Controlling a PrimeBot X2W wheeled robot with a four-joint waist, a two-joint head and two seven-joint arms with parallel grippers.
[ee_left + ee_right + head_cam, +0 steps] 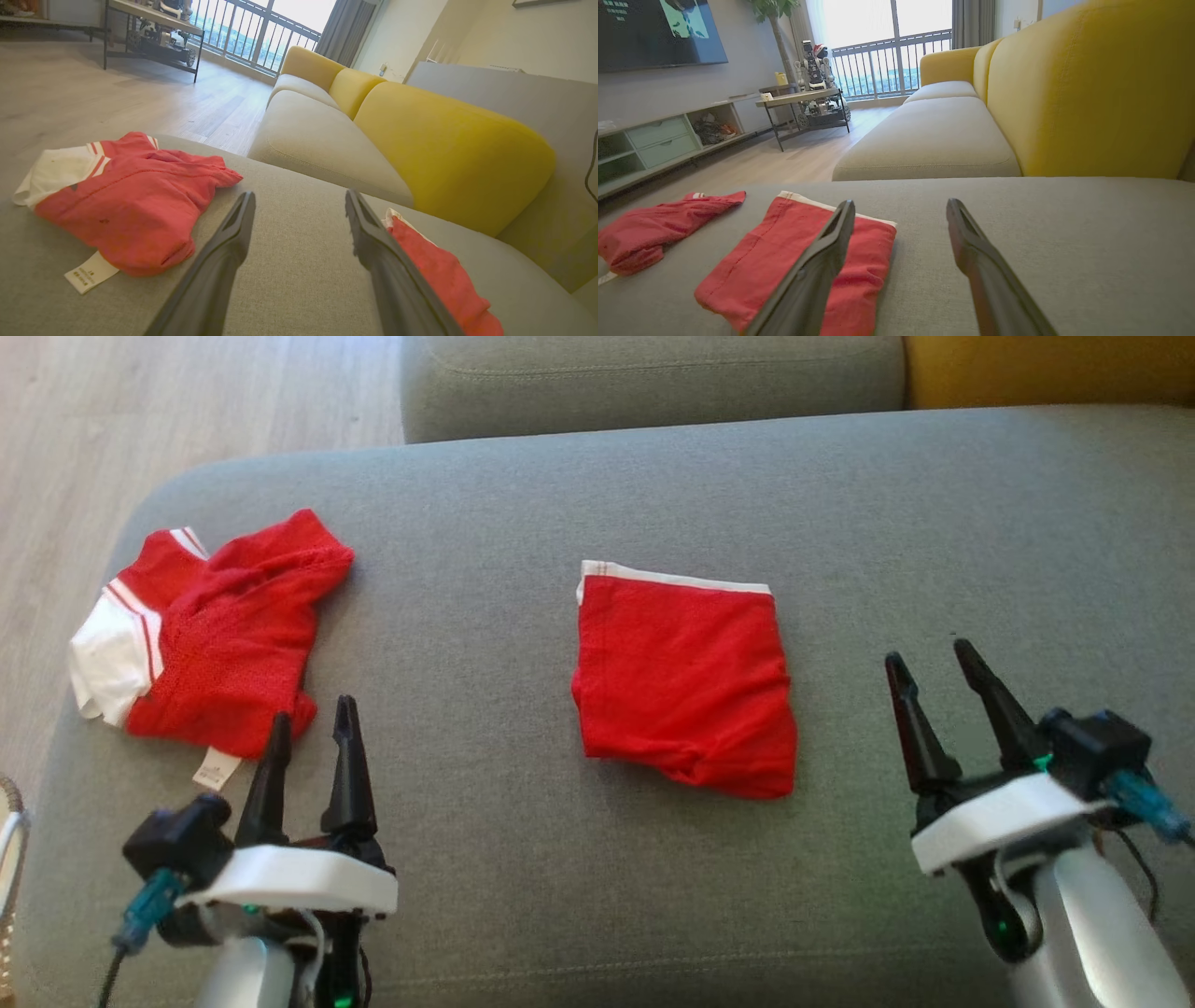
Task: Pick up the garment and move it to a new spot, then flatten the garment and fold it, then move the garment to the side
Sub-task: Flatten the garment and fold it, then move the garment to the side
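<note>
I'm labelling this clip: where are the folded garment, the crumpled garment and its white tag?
folded garment (686, 695): head view, middle of its red panel.
crumpled garment (233, 644): head view, middle of the red cloth.
tag (217, 770): head view, centre of the white label.

Folded garment (686, 686) centre; crumpled garment (224, 635) left, perhaps shorts; left end effector (313, 709), right end effector (928, 651) spread.

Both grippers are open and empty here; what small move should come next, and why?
Probably bring the right gripper left and slightly back to the folded garment to pinch its near edge: it lies folded mid-cushion, not yet moved aside, and that gripper, open, is the nearer one.
</note>
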